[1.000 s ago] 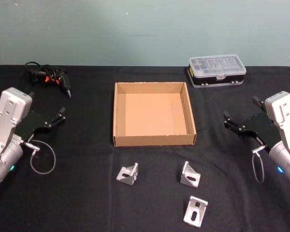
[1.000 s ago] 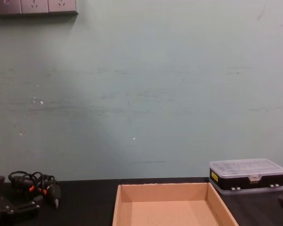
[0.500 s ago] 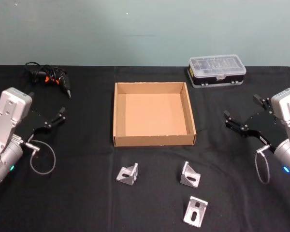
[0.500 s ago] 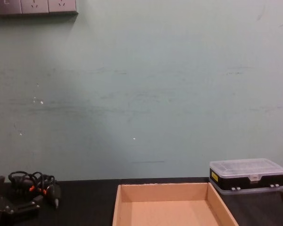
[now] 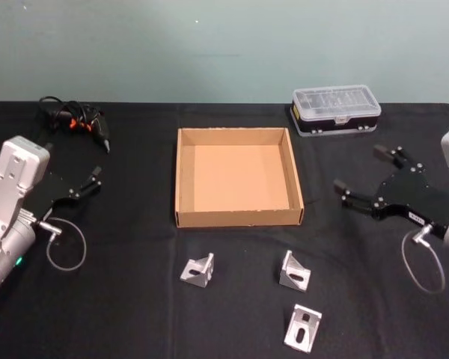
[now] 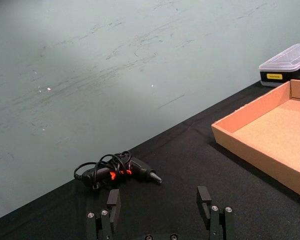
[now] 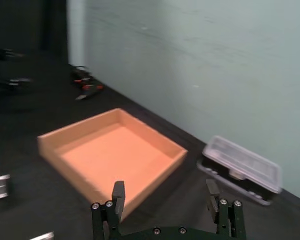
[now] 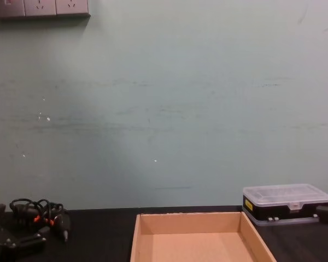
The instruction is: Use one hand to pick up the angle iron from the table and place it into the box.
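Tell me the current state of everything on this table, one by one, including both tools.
box: open-topped, empty.
angle irons: all three resting on the table in front of the box, none grasped.
plastic case: lid shut.
black corded device: lying on the table, cable bundled.
left tool: open, empty.
right tool: open, empty, right of the box.

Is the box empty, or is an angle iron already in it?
Empty. The box has a bare floor; three angle irons lie on the table before it.
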`<state>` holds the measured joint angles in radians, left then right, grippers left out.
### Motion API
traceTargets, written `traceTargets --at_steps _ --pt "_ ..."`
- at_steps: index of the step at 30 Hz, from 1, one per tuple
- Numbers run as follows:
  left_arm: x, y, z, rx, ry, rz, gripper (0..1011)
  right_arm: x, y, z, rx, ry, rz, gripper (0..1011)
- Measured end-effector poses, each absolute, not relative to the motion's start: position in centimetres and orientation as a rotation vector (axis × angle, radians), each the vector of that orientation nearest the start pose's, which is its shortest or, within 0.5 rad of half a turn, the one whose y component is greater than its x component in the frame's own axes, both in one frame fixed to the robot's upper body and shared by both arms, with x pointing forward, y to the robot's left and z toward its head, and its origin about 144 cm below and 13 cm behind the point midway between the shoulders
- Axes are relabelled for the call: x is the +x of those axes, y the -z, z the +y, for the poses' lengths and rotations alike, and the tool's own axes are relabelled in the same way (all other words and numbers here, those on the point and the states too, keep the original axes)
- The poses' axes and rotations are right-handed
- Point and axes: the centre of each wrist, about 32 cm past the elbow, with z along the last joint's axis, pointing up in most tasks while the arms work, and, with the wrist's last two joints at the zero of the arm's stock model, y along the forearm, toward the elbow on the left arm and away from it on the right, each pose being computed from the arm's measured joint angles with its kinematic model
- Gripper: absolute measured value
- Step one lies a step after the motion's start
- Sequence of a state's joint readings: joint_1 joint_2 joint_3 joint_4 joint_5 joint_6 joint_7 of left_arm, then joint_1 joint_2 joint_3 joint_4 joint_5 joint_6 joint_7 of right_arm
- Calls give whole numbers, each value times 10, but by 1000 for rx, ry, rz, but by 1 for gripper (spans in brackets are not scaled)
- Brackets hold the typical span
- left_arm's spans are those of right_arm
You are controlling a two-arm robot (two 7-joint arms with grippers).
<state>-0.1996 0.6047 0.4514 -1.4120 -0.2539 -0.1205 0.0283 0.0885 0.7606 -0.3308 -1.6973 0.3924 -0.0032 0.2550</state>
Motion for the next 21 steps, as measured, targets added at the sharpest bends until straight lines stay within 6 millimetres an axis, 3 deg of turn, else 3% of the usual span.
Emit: traceTargets --at_steps 1,11,21 --pt "489 -1140 310 304 -1248 -285 1000 460 -1219 -331 -295 901 -215 1002" --pt "489 -1140 310 305 -1248 -285 1000 457 -1246 -335 -340 689 -55 1002" --pt "489 -1140 310 304 -1248 -285 1000 454 -1256 -336 -407 540 36 1003"
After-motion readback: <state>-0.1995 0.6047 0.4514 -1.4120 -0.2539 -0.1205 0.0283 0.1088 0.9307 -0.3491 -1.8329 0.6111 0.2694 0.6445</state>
